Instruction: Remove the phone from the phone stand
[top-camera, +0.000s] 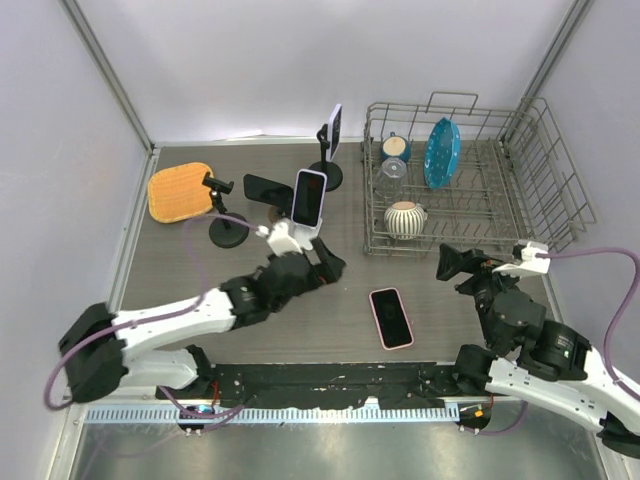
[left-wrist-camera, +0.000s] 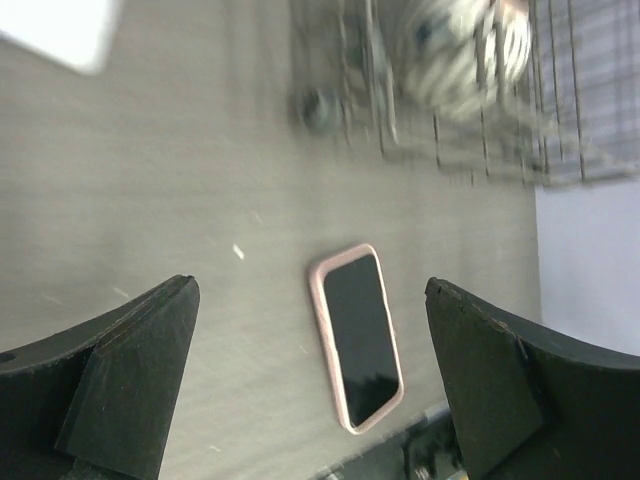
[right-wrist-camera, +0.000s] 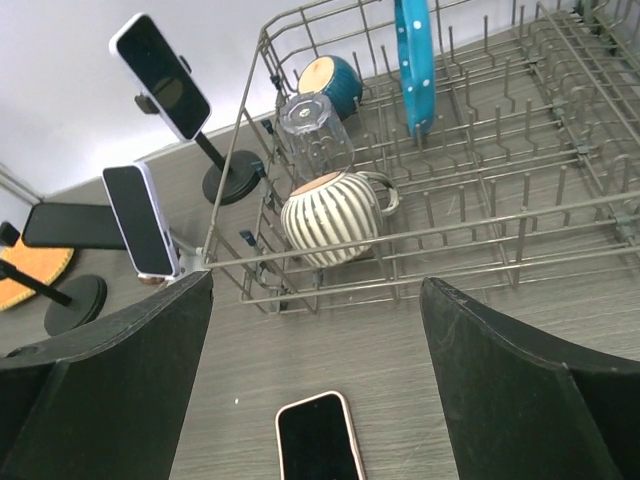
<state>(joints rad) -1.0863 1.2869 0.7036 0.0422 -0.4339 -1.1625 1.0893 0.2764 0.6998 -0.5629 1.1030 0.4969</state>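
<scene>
A pink-cased phone (top-camera: 391, 317) lies flat and screen-up on the grey table, touched by neither gripper. My left gripper (top-camera: 332, 265) hovers up and to the left of it, open. In the left wrist view the phone (left-wrist-camera: 358, 336) shows on the table between the spread fingers of the left gripper (left-wrist-camera: 310, 290). My right gripper (top-camera: 448, 264) is open to the right of the phone, and the right wrist view has the phone (right-wrist-camera: 318, 440) below the right gripper (right-wrist-camera: 315, 285). Three other phones sit on stands: a white-cased one (top-camera: 309, 196), a black one (top-camera: 268, 188) and a raised one (top-camera: 335, 130).
A wire dish rack (top-camera: 545, 190) at the back right holds a striped mug (top-camera: 404, 218), a glass, a teal cup and a teal plate (top-camera: 441, 152). An orange round mat (top-camera: 180, 190) lies at the back left. Round stand bases (top-camera: 229, 233) sit behind the left arm.
</scene>
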